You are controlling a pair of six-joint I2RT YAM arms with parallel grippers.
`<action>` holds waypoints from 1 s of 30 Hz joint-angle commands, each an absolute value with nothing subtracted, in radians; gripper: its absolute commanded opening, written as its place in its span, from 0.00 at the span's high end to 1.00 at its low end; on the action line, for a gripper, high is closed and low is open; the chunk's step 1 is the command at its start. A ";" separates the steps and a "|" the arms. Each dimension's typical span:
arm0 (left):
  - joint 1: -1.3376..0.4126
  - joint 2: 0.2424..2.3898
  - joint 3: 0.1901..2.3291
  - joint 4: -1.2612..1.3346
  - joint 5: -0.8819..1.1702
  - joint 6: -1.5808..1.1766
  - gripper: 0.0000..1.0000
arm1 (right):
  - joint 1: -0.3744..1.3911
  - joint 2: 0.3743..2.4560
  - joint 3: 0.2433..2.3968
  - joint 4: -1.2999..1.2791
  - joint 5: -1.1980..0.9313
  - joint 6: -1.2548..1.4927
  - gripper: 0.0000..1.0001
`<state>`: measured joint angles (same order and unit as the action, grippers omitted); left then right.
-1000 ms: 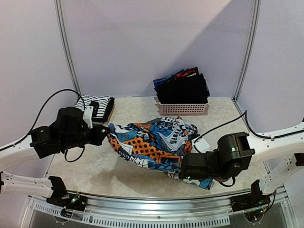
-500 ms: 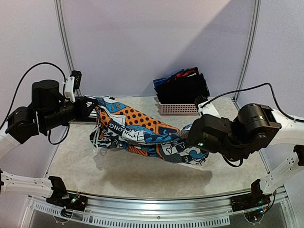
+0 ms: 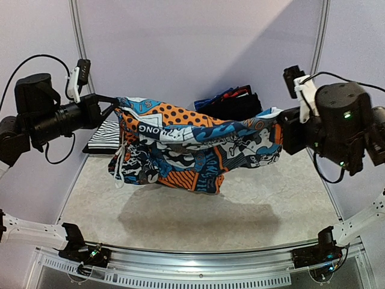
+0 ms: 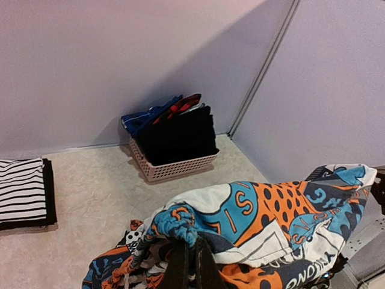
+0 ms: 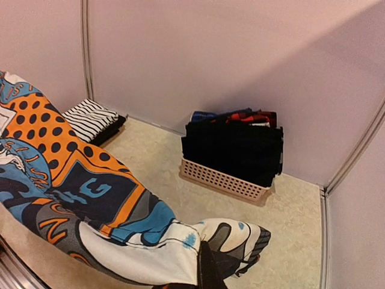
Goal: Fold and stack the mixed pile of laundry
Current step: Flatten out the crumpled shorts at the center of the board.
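Well, from the top camera I judge we are early in the job. One striped garment (image 3: 109, 133) lies folded at the far left of the table (image 3: 271, 198). The printed garment (image 3: 192, 150) hangs in the air, stretched between the two arms and clear of the surface, not yet folded. Behind it the black garments (image 3: 236, 107), with bits of blue and red, wait at the far centre; their basket is hidden from here. The left gripper (image 3: 113, 106) pinches the printed garment's upper left edge and the right gripper (image 3: 279, 122) its right end, and both look clamped on cloth.

On the left wrist camera my fingers meet tightly at the bottom of the frame, with bunched print fabric caught between them. Beyond I see the pink basket (image 4: 179, 170) full of dark pieces, and the striped garment to its left.

On the right wrist camera the jaws are likewise pressed together on a white-and-black hem of the same garment, which droops away to the left.
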<state>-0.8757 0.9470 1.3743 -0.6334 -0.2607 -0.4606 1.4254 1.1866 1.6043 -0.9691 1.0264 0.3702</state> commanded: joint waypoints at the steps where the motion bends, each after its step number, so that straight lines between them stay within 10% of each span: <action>1: -0.893 0.960 1.444 -0.628 -0.137 -0.477 1.00 | 1.419 1.095 1.710 -0.851 0.959 0.162 1.00; 10: -0.899 1.009 1.579 -0.451 0.135 -0.601 1.00 | 1.420 1.213 2.045 -0.875 1.060 -0.044 1.00; 16: -0.891 0.955 1.433 -0.403 -0.161 -0.630 1.00 | 1.329 1.303 2.019 -0.641 1.175 -0.281 1.00; 25: -0.590 1.080 1.105 -0.411 -0.115 -0.754 0.99 | 0.738 1.559 1.765 -0.745 0.490 0.154 1.00; 28: -0.476 1.210 1.033 -0.349 -0.009 -0.777 0.73 | 0.688 1.680 1.790 -0.723 0.355 0.177 1.00; 30: -0.437 1.290 1.027 -0.336 0.017 -0.767 0.37 | 0.678 1.816 1.868 -0.769 0.317 0.186 0.78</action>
